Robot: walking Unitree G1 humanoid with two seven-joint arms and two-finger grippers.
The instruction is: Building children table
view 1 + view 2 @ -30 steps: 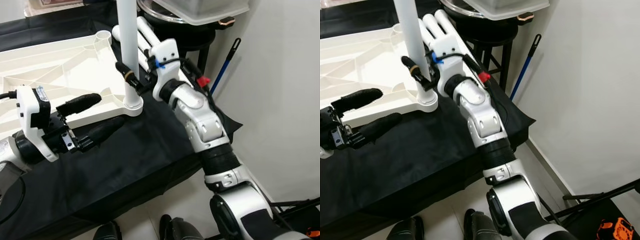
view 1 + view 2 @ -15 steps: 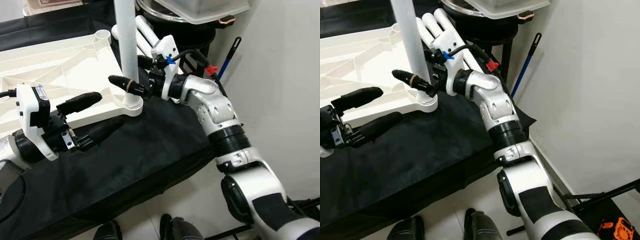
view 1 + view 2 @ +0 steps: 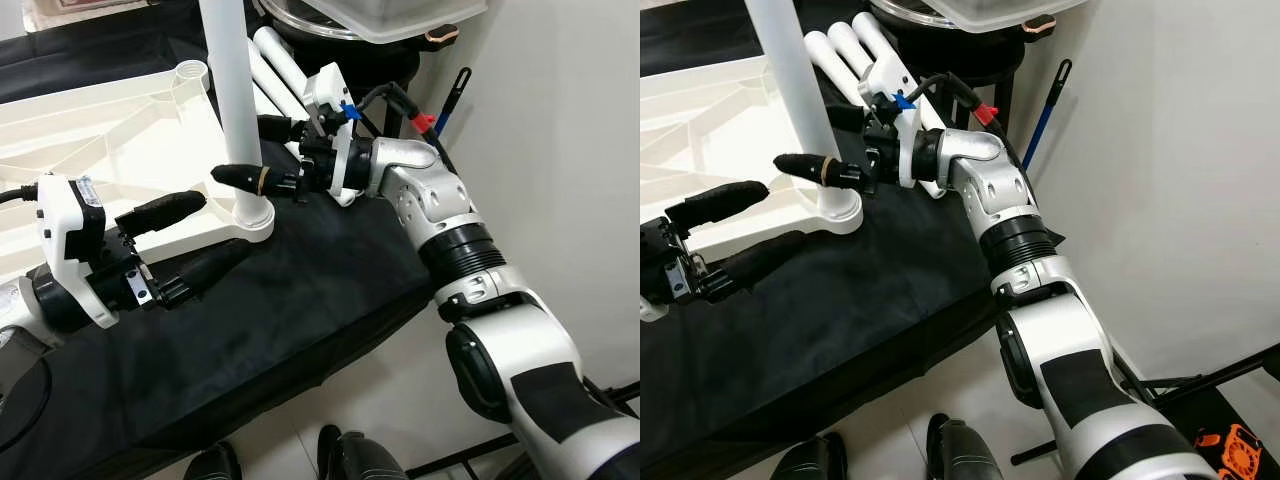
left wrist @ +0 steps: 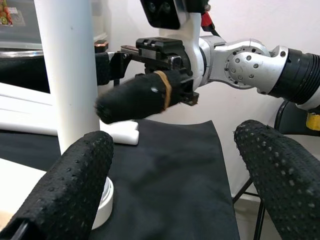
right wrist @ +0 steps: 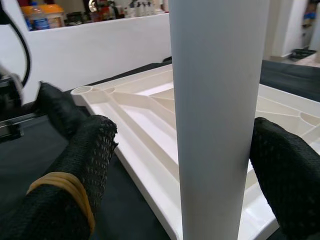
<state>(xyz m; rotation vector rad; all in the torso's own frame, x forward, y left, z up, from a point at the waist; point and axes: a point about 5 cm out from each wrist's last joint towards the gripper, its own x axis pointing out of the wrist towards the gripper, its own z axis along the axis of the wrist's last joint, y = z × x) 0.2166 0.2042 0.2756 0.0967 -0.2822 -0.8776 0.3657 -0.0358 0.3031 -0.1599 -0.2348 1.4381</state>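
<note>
A white tabletop [image 3: 90, 130] lies upside down on the black-covered table. One white leg [image 3: 228, 90] stands upright in its near corner socket [image 3: 250, 215]. My right gripper [image 3: 240, 148] is open around this leg, one finger in front and one behind; the right wrist view shows a gap only on the left side of the leg [image 5: 215, 100]. My left gripper [image 3: 222, 223] is open just left of the socket, well above the table, holding nothing. Spare white legs [image 3: 275, 60] lie behind the right wrist.
The black cloth [image 3: 300, 300] ends at the table's front edge, with floor below. A black stool holding a clear container [image 3: 400, 15] stands at the back right. A blue-handled stick [image 3: 450, 100] leans on the white wall.
My right wrist has rolled and its fingers have swung round level at the same height on the leg. The left gripper stayed put.
</note>
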